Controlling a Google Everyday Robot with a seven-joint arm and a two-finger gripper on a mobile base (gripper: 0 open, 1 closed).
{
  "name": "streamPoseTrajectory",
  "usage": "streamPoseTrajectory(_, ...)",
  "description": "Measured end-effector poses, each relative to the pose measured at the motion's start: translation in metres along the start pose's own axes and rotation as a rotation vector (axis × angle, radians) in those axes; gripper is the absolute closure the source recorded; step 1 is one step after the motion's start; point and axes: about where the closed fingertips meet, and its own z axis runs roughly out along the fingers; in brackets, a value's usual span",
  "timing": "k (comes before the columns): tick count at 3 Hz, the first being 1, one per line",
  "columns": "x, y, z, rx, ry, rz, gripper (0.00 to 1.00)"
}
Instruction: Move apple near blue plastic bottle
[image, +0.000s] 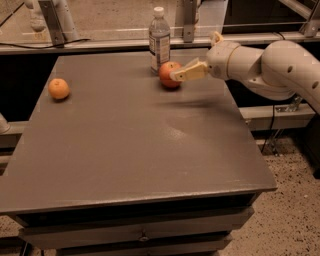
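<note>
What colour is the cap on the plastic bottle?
White cap, camera view; the cream two-finger gripper is beside the round red apple.
</note>
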Motion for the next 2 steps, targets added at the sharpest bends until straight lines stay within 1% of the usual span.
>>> streamPoseTrajectory(1, -0.012, -0.015, -0.039, 0.014, 0.021, -0.033, 0.00)
streamPoseTrajectory(2, -0.015, -0.039, -0.092, 0.047, 0.048, -0.071, 0.00)
